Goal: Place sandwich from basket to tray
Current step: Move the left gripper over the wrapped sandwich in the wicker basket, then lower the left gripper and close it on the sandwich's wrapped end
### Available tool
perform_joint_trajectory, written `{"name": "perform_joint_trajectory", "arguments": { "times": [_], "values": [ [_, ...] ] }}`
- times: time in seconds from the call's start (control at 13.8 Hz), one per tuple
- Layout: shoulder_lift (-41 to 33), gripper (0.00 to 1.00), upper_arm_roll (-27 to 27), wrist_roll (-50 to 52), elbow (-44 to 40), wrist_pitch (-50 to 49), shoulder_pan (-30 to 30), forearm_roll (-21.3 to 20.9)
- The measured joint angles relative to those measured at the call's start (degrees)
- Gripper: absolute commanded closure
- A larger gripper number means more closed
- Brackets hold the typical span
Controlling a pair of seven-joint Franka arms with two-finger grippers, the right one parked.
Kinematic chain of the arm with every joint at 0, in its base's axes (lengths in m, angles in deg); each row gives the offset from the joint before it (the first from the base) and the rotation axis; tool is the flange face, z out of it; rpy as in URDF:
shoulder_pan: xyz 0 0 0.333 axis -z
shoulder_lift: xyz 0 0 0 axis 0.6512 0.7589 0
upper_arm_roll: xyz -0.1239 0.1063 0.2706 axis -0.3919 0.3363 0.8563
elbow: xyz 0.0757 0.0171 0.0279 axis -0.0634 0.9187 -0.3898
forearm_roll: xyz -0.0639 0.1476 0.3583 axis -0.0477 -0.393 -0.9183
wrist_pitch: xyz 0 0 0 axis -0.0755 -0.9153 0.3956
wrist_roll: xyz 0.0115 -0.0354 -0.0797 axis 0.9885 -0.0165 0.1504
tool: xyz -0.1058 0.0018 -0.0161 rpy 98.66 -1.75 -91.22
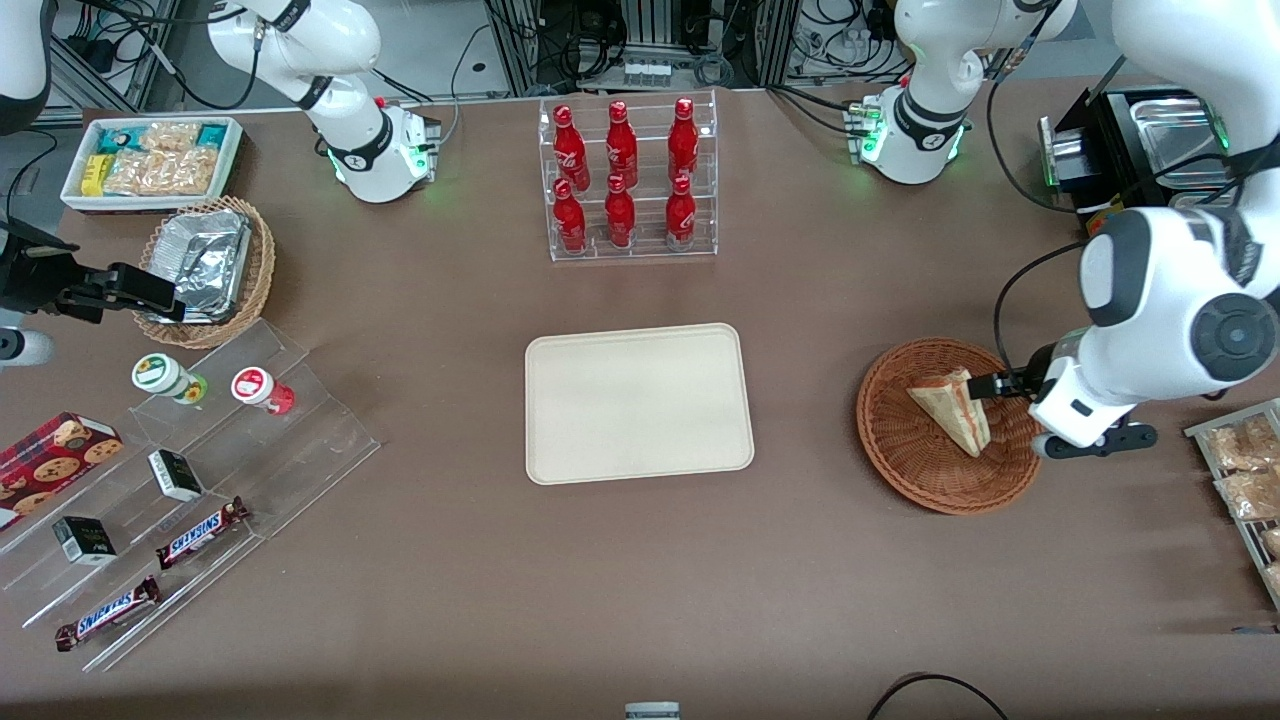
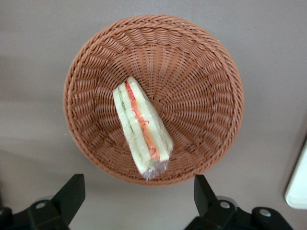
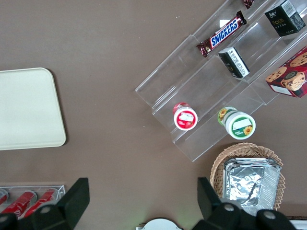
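in the middle of the desk (image 1: pixel 420 560) the tray (image 1: pixel 638 403) lies bare, well apart from the basket (image 1: pixel 900 450) toward the working arm's end. the sandwich (image 1: pixel 952 407) rests inside the basket, on its side across the weave, and in the wrist view it shows wrapped in clear film, with the filling edge facing up. the claw (image 2: pixel 136 201) hangs above the basket's rim with its fingers (image 2: pixel 71 192) spread wide and nothing between them; in the front view it sits just beside the sandwich's thick end.

risks, as i judge them: the wedge lies slantwise to the line between the fingers, so a close without turning the wrist may catch only a corner and spin it loose. the film looks slick, and soft bread gives, so a light pinch may let it slide out over the desk while a hard one would crush it. coming down off-centre, a finger could strike the wicker rim and tip or drag the shallow basket. a low carry might also clip the rim.
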Motion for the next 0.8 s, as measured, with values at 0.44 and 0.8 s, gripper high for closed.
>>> {"name": "perform_joint_trajectory", "arguments": {
  "times": [0.44,0.8],
  "values": [
    [-2.0,0.0,0.0,10.6,9.7,9.5,0.0,0.0],
    [-5.1,0.0,0.0,22.3,17.5,17.4,0.0,0.0]
  ]
}}
